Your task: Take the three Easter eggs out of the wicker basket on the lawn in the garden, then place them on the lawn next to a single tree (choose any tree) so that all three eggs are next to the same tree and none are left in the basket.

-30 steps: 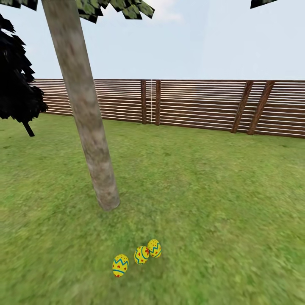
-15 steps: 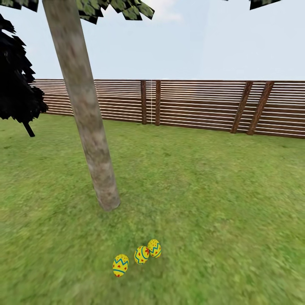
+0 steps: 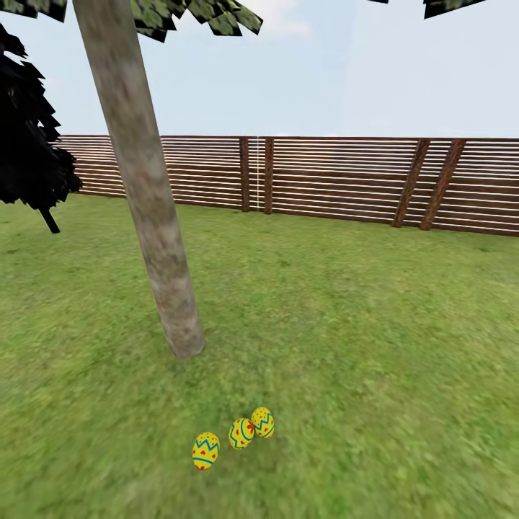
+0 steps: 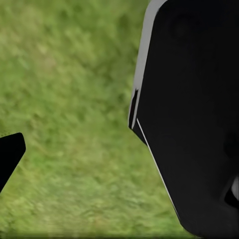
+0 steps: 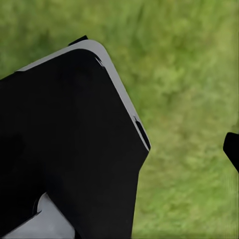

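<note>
Three yellow Easter eggs with blue zigzags and red marks lie on the lawn (image 3: 360,324) in the head view, a short way in front of the tree. One egg (image 3: 206,450) lies slightly apart, and the other two (image 3: 241,433) (image 3: 262,422) touch each other. The tree's pale grey-brown trunk (image 3: 155,216) leans slightly and meets the grass just beyond them. The wicker basket is out of view. My left gripper (image 4: 119,159) hangs over grass with one dark fingertip (image 4: 10,154) at the frame's edge. My right gripper (image 5: 119,149) does likewise, its fingertip (image 5: 231,149) at the edge. Both look open and hold nothing.
A brown slatted fence (image 3: 339,176) closes the lawn at the back. A dark-leaved tree (image 3: 29,158) stands at the far left. In each wrist view a large black body panel (image 4: 199,124) (image 5: 69,139) sits beside the grass.
</note>
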